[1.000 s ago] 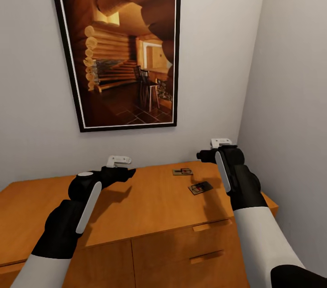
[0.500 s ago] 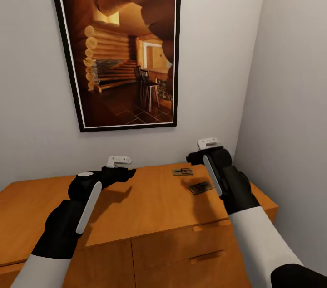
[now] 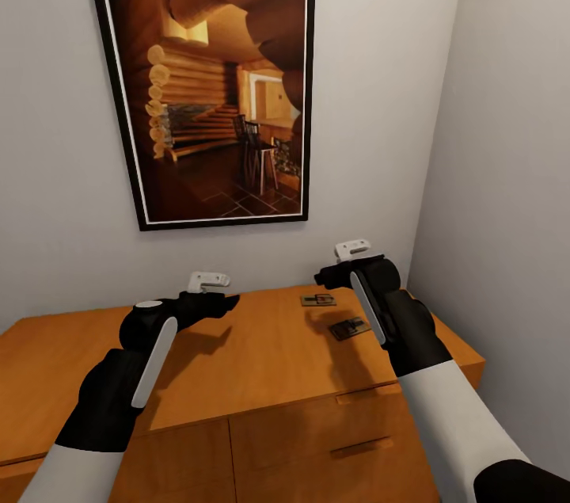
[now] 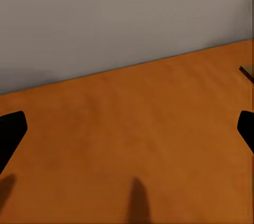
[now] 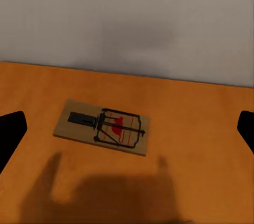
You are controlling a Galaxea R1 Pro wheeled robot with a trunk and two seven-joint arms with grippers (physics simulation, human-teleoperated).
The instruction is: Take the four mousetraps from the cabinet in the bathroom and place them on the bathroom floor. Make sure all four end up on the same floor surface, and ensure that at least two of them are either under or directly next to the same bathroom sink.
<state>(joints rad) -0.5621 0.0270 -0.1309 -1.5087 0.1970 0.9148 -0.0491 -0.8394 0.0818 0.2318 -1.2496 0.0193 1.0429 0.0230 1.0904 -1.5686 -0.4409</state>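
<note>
Mousetrap [image 5: 100,127] lies just ahead of the right claw [image 5: 127,128], spread empty; next, lower and clench it

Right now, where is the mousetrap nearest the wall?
In the head view, that mousetrap lies flat on the cabinet top, right side, behind a second mousetrap and just ahead of the right gripper.

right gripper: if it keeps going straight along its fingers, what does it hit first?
Most likely the cabinet top, at or close to the rear mousetrap, which lies centred ahead of the open right gripper in its wrist view. The wall lies beyond. Depth is unclear, so it may land just short of the trap.
</note>
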